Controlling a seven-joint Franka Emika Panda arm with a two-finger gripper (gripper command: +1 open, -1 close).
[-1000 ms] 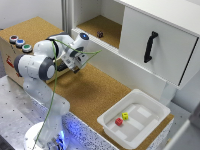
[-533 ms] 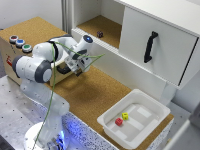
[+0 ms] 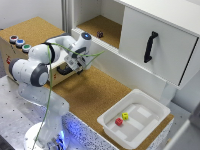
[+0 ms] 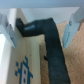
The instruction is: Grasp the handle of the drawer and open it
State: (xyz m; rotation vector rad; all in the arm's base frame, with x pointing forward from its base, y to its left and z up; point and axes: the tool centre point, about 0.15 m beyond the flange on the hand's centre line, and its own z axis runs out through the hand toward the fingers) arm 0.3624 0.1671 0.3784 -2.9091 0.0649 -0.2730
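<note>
The handle (image 4: pixel 52 45) is a short black bar on the drawer's pale wooden front (image 4: pixel 22 57). In the wrist view it lies between my two pale fingers (image 4: pixel 8 30), which stand wide apart on either side of it. My gripper (image 4: pixel 42 27) is open around the handle. In the exterior view the gripper (image 3: pixel 78 63) is at the front of the low wooden box toward that view's left. It hides the right part of the handle there. The drawer front (image 3: pixel 56 77) shows just below it.
A large white cabinet panel with a longer black handle (image 3: pixel 150 46) stands at the exterior view's right. A white tray (image 3: pixel 150 107) holds a red block and a yellow block. Coloured buttons (image 3: pixel 19 43) sit on the box top. A small dark object (image 3: pixel 100 34) lies on the back shelf.
My gripper has risen a little and moved slightly to the right in the exterior view, coming level with the drawer front. Nothing else has moved.
</note>
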